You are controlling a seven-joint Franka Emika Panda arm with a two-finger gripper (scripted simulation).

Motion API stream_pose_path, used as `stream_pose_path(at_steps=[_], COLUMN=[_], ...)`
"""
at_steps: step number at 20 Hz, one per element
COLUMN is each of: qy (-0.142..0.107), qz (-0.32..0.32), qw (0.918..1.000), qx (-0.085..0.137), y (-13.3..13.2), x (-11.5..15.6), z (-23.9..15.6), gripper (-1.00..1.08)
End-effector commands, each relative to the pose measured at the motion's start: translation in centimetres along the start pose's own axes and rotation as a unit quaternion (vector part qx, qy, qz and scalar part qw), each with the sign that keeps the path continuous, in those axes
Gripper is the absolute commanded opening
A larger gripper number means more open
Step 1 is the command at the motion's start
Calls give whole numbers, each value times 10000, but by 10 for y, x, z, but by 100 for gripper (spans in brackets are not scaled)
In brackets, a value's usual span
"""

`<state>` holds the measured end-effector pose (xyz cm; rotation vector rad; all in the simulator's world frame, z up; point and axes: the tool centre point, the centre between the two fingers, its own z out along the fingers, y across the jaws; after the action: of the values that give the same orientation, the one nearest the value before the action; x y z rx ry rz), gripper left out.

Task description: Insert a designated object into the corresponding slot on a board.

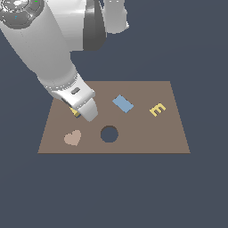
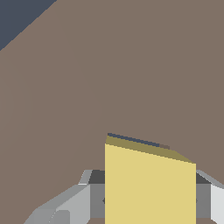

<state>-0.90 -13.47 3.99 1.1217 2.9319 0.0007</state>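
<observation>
One board (image 1: pixel 147 142); one round hole (image 1: pixel 109 134); four pieces: diamond block (image 1: pixel 75 112), rectangle (image 1: pixel 123 103), E (image 1: pixel 157 109), heart (image 1: pixel 72 137).

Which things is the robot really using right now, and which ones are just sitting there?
Using:
- claw, closed around the yellow diamond block
- brown board
- dark slot edge showing just past the block

Just sitting there:
- blue rectangle
- yellow letter E
- tan heart
- round hole

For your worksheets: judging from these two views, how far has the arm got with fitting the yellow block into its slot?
Done: the gripper is down at the flat brown board, its fingers flanking the small yellow diamond-shaped block. In hand: seating the block; a dark sliver shows beyond its far edge, perhaps the slot. Left: confirming the fit, which cannot be seen, and releasing.
</observation>
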Motion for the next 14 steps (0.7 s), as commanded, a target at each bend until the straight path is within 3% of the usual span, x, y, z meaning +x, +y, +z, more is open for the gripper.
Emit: stream_pose_path(at_steps=[1, 6, 7, 14], qy=[0, 4, 4, 4], qz=[-4, -24, -24, -24], qw=[10000, 10000, 10000, 10000], qx=[0, 4, 4, 4], y=[0, 1, 1, 1], x=[0, 0, 0, 0], z=[1, 10, 10, 10], gripper=[-100, -100, 100, 100])
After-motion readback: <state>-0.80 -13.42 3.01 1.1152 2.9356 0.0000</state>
